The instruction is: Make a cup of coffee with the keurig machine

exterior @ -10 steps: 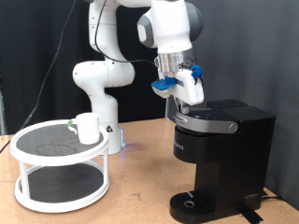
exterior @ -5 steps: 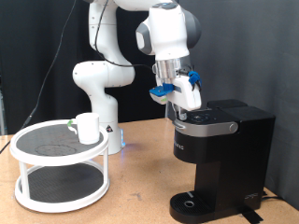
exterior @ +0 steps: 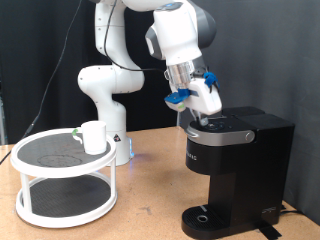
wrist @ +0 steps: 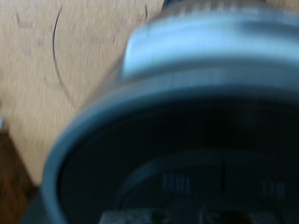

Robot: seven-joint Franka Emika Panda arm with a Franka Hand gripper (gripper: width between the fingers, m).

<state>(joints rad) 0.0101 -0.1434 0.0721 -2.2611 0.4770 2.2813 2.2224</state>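
Black backdrop behind; hand (exterior: 193,113), grip state unclear, hovers at keurig machine (exterior: 236,170) lid; cup (exterior: 94,137) apart.

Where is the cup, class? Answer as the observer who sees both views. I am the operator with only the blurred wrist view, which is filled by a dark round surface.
Observer: The cup stands on the top shelf of a white two-tier stand, at the exterior view's left.
Operator: What is the dark surface?
Observer: It is the top of the keurig machine, at the exterior view's right. The end effector is at its lid.
Operator: Is a cup under the machine?
Observer: No, the round drip base has no cup on it.
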